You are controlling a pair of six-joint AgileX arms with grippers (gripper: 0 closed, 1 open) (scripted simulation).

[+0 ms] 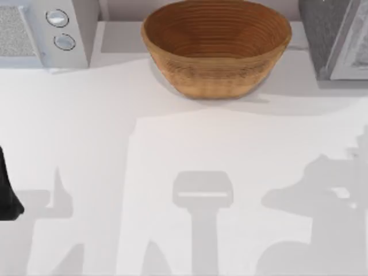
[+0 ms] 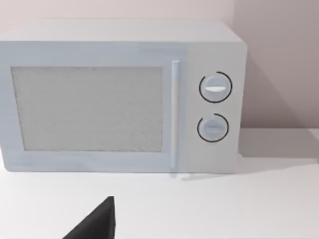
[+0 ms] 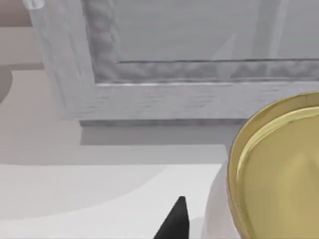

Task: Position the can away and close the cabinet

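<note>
1. Right gripper: one dark fingertip (image 3: 174, 221) shows in the right wrist view, just beside the gold-rimmed can (image 3: 279, 169); whether it grips the can cannot be told.
2. Beyond the can stands the pale cabinet (image 3: 164, 94), at the table's far right corner (image 1: 339, 40).
3. Left arm (image 1: 7, 192) sits at the table's left edge, facing the microwave (image 2: 119, 94).
4. A wicker basket (image 1: 215, 49) stands at the far centre of the white table (image 1: 172, 149).

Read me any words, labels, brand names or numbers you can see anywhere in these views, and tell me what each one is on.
None: no view carries readable text.
Microwave: its two dials are plain, with no numbers or markings.
Can: a bare gold lid, no label visible.
Basket and cabinet: no lettering or signs.
</note>
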